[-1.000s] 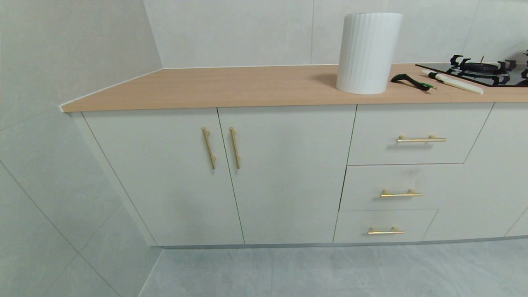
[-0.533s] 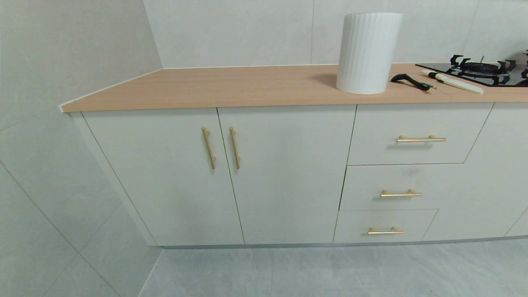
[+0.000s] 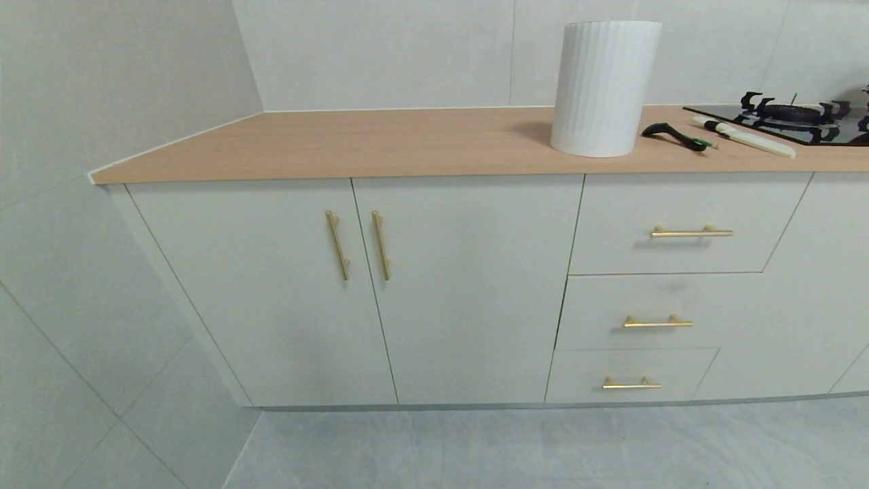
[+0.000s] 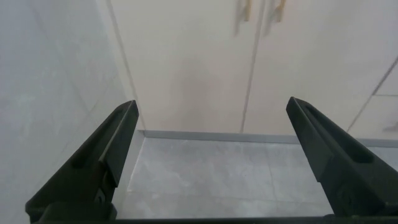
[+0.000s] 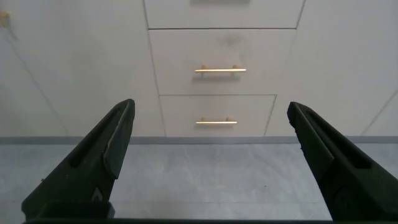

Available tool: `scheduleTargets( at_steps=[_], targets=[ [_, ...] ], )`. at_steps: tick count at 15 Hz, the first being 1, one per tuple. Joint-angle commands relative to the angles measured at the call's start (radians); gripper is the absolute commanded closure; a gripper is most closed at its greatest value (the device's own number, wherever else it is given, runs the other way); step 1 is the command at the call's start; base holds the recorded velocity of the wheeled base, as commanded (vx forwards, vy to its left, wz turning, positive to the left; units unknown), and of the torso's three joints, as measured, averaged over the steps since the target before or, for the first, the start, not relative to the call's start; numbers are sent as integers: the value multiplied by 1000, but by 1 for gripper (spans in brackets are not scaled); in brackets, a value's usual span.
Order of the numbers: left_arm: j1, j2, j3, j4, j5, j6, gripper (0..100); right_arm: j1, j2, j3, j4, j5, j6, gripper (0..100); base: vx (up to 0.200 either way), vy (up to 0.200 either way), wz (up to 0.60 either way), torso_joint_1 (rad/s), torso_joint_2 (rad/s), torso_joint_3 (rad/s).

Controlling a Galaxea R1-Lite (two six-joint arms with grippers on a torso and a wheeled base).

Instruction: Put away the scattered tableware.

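Left gripper (image 4: pixel 211 104) and right gripper (image 5: pixel 210 104) are held low, jaws spread and empty, presumably staged for the peeler (image 3: pixel 675 134) and knife (image 3: pixel 743 135) lying near the front edge of the worktop (image 3: pixel 380 142).

Left end effector (image 4: pixel 211 107) and right end effector (image 5: pixel 211 107) both spread wide.

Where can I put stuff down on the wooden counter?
The wooden countertop is bare from the wall corner to the tall white ribbed cylinder. Beyond it, the black curved tool, long white utensil and black gas stove crowd it.
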Motion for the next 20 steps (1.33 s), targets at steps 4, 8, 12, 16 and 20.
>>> scheduleTargets(
  at_steps=[4, 8, 12, 16, 20],
  targets=[
    [1, 1, 0, -1, 0, -2, 0, 0, 1, 0, 1, 0, 0, 0, 0, -200, 0, 5, 1, 4],
    [1, 1, 0, -1, 0, -20, 0, 0, 1, 0, 1, -2, 0, 0, 0, -100, 0, 1, 0, 0],
    [1, 1, 0, -1, 0, -22, 0, 0, 1, 0, 1, -2, 1, 0, 0, 0, 0, 0, 0, 0],
    [1, 1, 0, -1, 0, -22, 0, 0, 1, 0, 1, -2, 1, 0, 0, 0, 0, 0, 0, 0],
    [1, 1, 0, -1, 0, -22, 0, 0, 1, 0, 1, 0, 0, 0, 50, 0, 0, 1, 1, 1]
  ],
)
